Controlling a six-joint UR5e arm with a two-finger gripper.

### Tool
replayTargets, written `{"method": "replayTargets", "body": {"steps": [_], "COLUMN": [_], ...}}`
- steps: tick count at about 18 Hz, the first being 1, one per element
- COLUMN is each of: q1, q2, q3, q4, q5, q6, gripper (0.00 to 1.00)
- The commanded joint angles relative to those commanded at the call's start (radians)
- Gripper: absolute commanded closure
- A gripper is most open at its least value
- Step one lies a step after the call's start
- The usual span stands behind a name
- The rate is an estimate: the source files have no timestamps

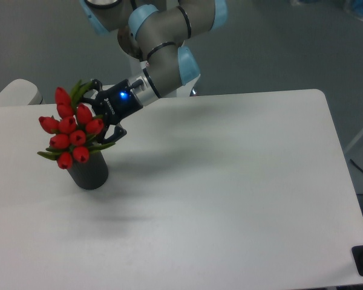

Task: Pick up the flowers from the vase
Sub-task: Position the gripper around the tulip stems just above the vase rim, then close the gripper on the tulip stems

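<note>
The flowers point(69, 130), a bunch of red closed tulip buds with green leaves, stand in the dark grey-black cylindrical vase point(89, 173) at the left of the white table. My gripper point(100, 115) reaches in from the right at the height of the buds. Its jaws are spread, one finger above and behind the bunch and one below and in front of it. The right side of the bunch sits between them. The stems are hidden inside the vase.
The white table point(230, 193) spreads to the right and front. The robot's base and arm point(163, 54) stand behind the table's back edge. A pale rounded object point(15, 92) sits at the far left.
</note>
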Motion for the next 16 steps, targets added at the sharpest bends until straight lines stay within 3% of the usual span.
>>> {"method": "replayTargets", "body": {"steps": [8,12,13,15,16], "q1": [-0.001,-0.040,-0.040,-0.040,-0.040], "q2": [-0.024,-0.058,-0.058,-0.058,-0.057], "q3": [0.017,0.026,0.026,0.028,0.029], "q4": [0.006,0.063,0.063,0.064,0.064], "q5": [-0.006,-0.029,-0.029,-0.029,-0.029], "q6": [0.002,-0.003,-0.005,-0.005,-0.006], "gripper": [0.00,0.00,0.15,0.60,0.75]}}
